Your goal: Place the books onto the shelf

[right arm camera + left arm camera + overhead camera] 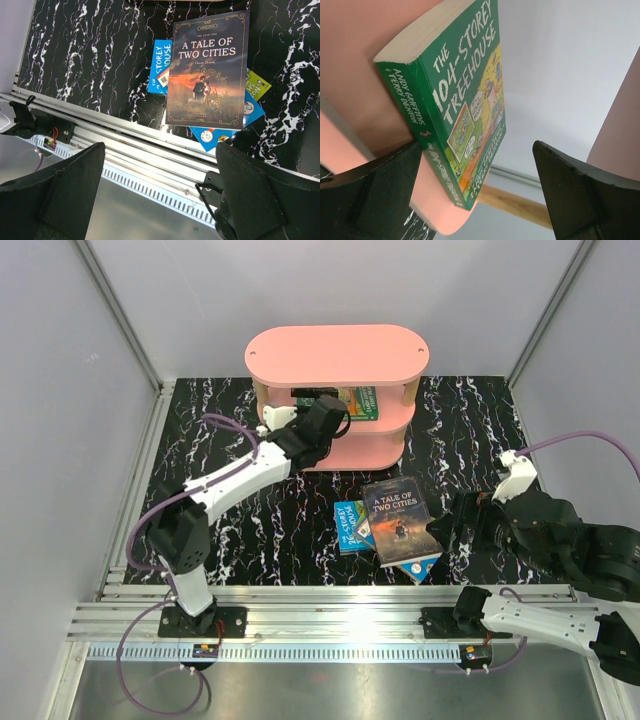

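Observation:
The green "Treehouse" book (465,100) lies on the middle board of the pink shelf (338,352), where it also shows from above as a green book (360,400). My left gripper (477,147) is open around the book's near end. Its left finger (375,190) is close by the spine, and a wide gap separates the book from the right finger (575,195). On the table lie the dark sunset book (207,75), a blue book (160,65) to its left and another blue book (235,125) under it. My right gripper (160,150) hangs open and empty near them.
The shelf's pink board edge (445,210) and a wooden post (520,202) sit just beyond the left fingers. An aluminium rail (150,155) runs along the table's near edge under the right gripper. Grey walls enclose the black marbled table (230,440).

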{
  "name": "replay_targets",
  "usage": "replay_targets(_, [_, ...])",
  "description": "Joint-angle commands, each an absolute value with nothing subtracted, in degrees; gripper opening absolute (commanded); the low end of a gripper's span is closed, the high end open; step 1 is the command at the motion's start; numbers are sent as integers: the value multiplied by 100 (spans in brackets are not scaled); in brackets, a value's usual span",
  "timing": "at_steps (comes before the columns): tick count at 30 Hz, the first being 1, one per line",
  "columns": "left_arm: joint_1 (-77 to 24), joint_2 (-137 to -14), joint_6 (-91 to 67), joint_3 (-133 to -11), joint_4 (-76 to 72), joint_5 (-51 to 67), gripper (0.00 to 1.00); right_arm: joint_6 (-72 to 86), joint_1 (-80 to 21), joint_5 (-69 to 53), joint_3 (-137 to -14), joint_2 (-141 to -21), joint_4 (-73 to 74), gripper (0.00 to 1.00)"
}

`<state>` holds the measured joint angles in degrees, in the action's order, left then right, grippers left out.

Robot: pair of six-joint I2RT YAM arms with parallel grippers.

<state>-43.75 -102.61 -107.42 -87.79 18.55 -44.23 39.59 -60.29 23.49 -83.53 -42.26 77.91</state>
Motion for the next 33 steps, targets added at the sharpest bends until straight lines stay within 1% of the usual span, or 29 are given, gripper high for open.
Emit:
replay_targets(1, [-4412, -9687, -10468, -8438, 1995, -4430, 97, 4069, -6064, 2461, -8253, -4201, 8420, 100])
replay_targets(6, [-4333, -9335, -9968, -7972, 1407, -3930, 97, 4131, -6064, 2347, -8174, -4122, 8359, 100])
replay_targets(11, [-4359, -9150, -9835, -8077, 1889, -3736, 97, 4298, -6056, 2303, -8051, -3956, 8323, 100])
replay_targets(14, [-4412, -8992, -9459, -8138, 2153, -3534, 97, 4394, -6073, 2312, -7990, -3955, 8332, 100])
replay_targets(15, [-4447, -8965, -9292, -8165, 2206, -3429, 98, 4377, -6065, 2242, -7963, -4025, 8289, 100])
replay_targets(16, [-4473, -8939, -8803, -8156, 2189, -3141, 98, 4246, -6064, 1954, -7858, -4130, 8245, 100])
replay_targets(18, [-4552, -8903, -8125, -8156, 2241, -2579, 98, 4070, -6064, 1575, -7770, -4761, 8157, 100])
replay_targets(20, [-4684, -8816, -7649, -7929, 2040, -2208, 97, 3921, -6056, 1267, -7699, -5393, 8139, 100])
replay_targets(22, [-4763, -8763, -7077, -7692, 1612, -1709, 98, 3763, -5942, 1083, -7664, -5545, 7955, 100])
replay_targets(24, [-4799, -8754, -6612, -7314, 1302, -1259, 98, 3500, -5092, 540, -7559, -5642, 7586, 100])
replay_targets(25, [-4799, -8780, -6453, -7217, 1083, -796, 98, 3141, -4628, -325, -7376, -5712, 7489, 100])
replay_targets(27, [-4799, -8920, -5962, -7093, 1090, -293, 99, 2884, -3819, -973, -7173, -5958, 7348, 100])
replay_targets(29, [-4808, -9026, -5696, -7006, 1230, -54, 99, 2856, -3561, -1125, -7093, -5994, 7200, 100])
replay_targets(30, [-4808, -9061, -5460, -6935, 1178, 234, 99, 2865, -3281, -1160, -7084, -5951, 7163, 100])
replay_targets(33, [-4825, -9219, -5195, -6803, 1038, 535, 99, 2909, -2753, -1292, -6997, -5827, 7137, 100])
